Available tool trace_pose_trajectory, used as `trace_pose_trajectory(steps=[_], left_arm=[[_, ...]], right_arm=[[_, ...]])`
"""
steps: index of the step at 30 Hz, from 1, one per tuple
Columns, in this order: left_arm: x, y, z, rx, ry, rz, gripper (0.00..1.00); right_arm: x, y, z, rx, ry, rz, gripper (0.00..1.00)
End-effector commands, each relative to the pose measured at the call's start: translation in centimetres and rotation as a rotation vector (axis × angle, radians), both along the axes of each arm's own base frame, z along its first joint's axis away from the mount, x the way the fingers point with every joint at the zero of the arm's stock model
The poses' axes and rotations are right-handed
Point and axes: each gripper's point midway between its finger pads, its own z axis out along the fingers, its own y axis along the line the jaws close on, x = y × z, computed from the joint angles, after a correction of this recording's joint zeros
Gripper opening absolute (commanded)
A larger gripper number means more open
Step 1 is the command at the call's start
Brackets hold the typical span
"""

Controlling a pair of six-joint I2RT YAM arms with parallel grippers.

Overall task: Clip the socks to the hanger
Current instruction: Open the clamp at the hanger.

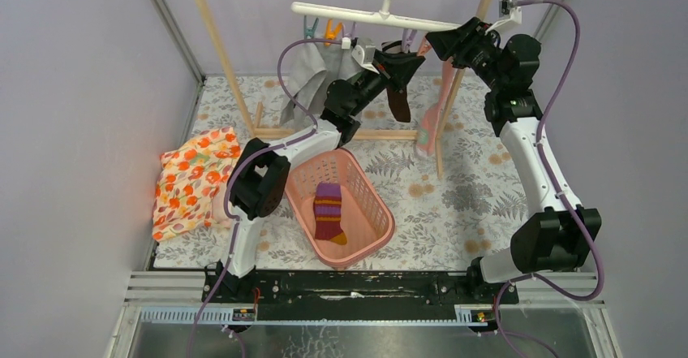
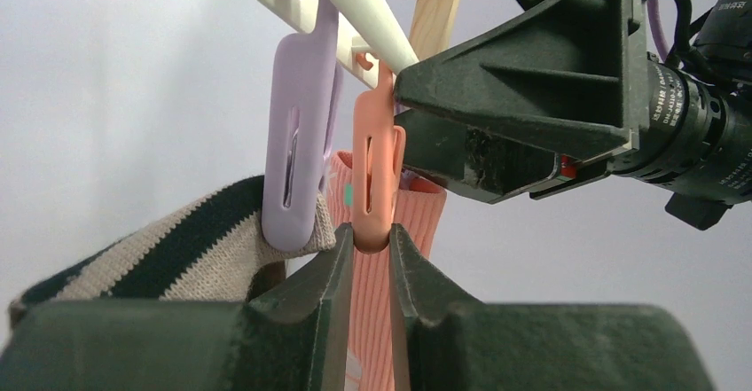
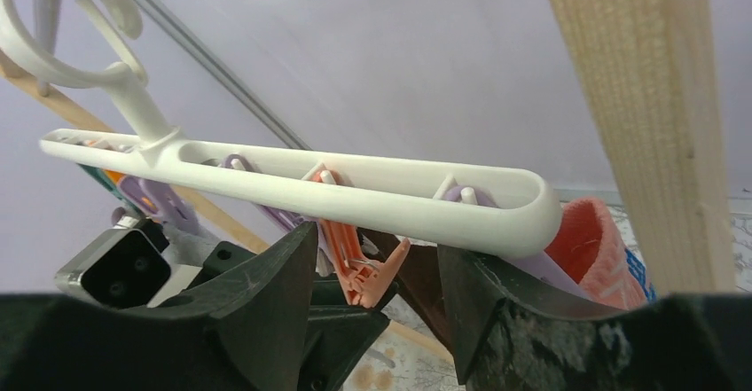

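Note:
The purple striped sock (image 1: 328, 209) lies in the pink basket (image 1: 383, 214), far from both grippers. The white hanger (image 1: 365, 15) hangs by its hook from the rack's top rail. My left gripper (image 1: 416, 58) is raised to the bar's right part. In the left wrist view it (image 2: 371, 237) is shut on the lower end of an orange clip (image 2: 376, 156). My right gripper (image 1: 436, 44) is open at the bar's right end. In the right wrist view it (image 3: 377, 251) sits just under the bar (image 3: 355, 193), with the orange clip (image 3: 364, 271) between its fingers.
A dark brown sock (image 1: 398, 103) and a long pink sock (image 1: 430, 122) hang from the hanger's right part, and a grey cloth (image 1: 311, 78) from its left clips. A purple clip (image 2: 297, 169) holds striped knit fabric. The wooden rack frame (image 1: 212, 37) stands behind. A floral cloth (image 1: 193, 181) lies at left.

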Motion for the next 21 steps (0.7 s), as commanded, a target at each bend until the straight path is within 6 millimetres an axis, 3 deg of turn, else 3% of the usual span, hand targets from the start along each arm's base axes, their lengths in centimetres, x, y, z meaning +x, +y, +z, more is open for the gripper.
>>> trace_pose_trajectory(steps=[1, 10, 21], left_arm=[[-2.7, 0.7, 3.8, -0.056, -0.101, -0.039, 0.07], [-2.1, 0.1, 3.2, -0.035, -0.104, 0.005, 0.07], [-1.7, -0.2, 2.5, -0.022, -0.102, 0.009, 0.07]], right_arm=[[-0.2, -0.9, 2.3, -0.037, -0.063, -0.068, 0.59], [0.1, 1.8, 2.2, -0.134, -0.040, -0.128, 0.59], [1.4, 1.1, 1.7, -0.165, -0.019, -0.238, 0.51]])
